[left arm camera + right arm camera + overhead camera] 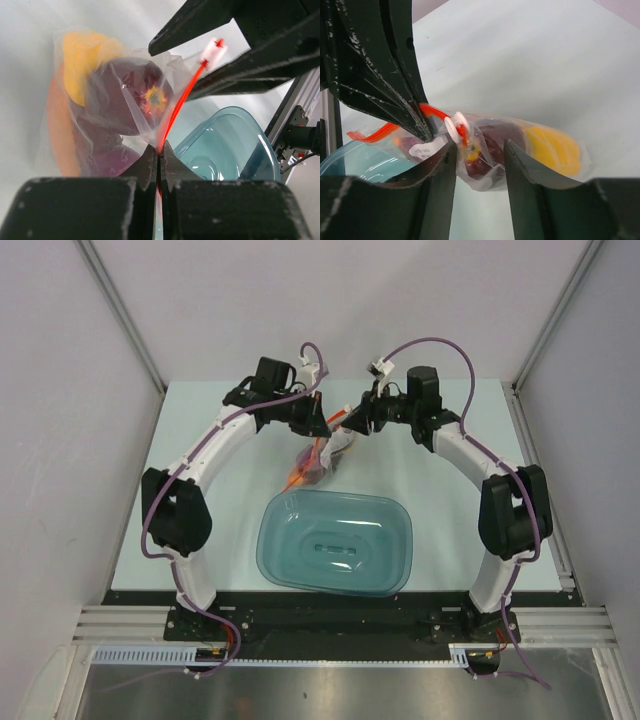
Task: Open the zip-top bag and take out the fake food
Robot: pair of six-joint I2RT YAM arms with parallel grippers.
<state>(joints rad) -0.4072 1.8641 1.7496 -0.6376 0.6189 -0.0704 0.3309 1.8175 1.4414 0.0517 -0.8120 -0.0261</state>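
Observation:
The zip-top bag [314, 466] hangs just off the table between both grippers, behind the tub. My left gripper [159, 147] is shut on its orange-red zip strip [176, 106]. My right gripper [479, 146] is open, its jaws on either side of the bag's top corner just below the white slider [456, 126]; the left finger [440, 170] touches the plastic. Inside the bag I see fake food: a dark red apple [135, 95], a yellow pepper [552, 149], an orange slice [56, 135] and a purple onion [107, 155].
A teal translucent tub [335, 540] sits on the table in front of the bag, between the two arms. The white table [450, 440] is walled in by panels on both sides and at the back.

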